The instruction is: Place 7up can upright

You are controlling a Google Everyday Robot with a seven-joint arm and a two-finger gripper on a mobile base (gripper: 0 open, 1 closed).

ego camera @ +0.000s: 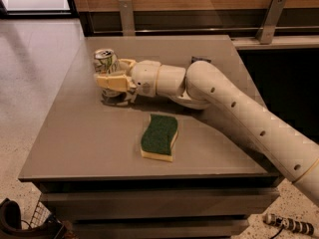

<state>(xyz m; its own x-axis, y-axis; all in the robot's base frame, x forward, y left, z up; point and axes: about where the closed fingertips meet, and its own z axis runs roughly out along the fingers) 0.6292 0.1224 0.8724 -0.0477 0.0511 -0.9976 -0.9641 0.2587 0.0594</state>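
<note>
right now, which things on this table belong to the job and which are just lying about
Job:
7up can, upright
gripper, closed around the can

Lying about:
green-and-yellow sponge, mid-table
dark object behind the arm

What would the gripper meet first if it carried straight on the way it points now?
The 7up can, held between the fingers of the gripper near the table's far-left corner. Beyond it, leftward, only tabletop and then floor seem to follow, though depth is unclear.
</note>
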